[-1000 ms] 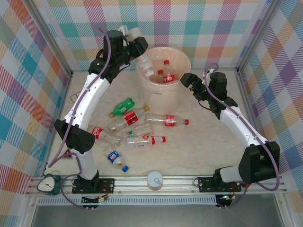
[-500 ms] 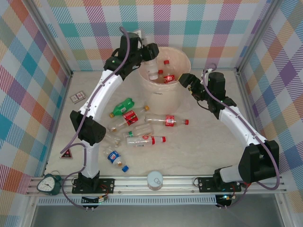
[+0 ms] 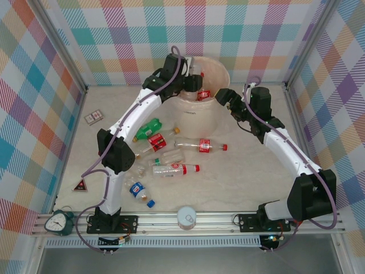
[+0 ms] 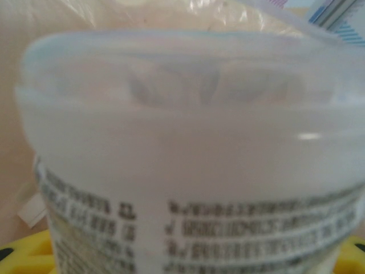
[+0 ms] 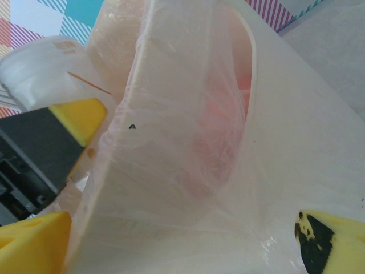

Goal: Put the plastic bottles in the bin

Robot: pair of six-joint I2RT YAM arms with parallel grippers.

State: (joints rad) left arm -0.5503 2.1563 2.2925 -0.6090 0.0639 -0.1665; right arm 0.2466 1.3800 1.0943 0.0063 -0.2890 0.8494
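We see the left arm stretched from the near left across the counter (image 3: 245, 177) to the bin (image 3: 197, 117), which stands far and centre, just in front of the plaid back wall. The left fingers (image 3: 192, 82) hang over the left part of the bin's mouth, drawn narrow around a pale bottle (image 4: 188, 171). In the left wrist view this bottle sits very close and blurred, with black print across its lower part and a yellow pad (image 4: 20, 260) at each lower corner. The right wrist view shows it too, at the upper left.

The right fingers (image 3: 223, 98) are at the bin's right rim, spread wide. In the right wrist view the rim, covered by a clear liner (image 5: 171, 188), runs up between their two yellow tips. We cannot tell whether either tip touches it.

Inside the bin we make out a red-labelled bottle (image 3: 203, 94).

On the counter just near of the bin, more bottles lie on their sides in a loose cluster. There is a green bottle (image 3: 149, 127) to the left and a long clear bottle (image 3: 201, 145) with a red cap pointing right. A second red-capped bottle (image 3: 174, 168) lies nearer, and a blue-labelled bottle (image 3: 140, 192) nearest of all, beside the left arm.

At the near edge stand a white-lidded jar (image 3: 186, 217) in the centre and a small clock (image 3: 57, 222) at the left corner.
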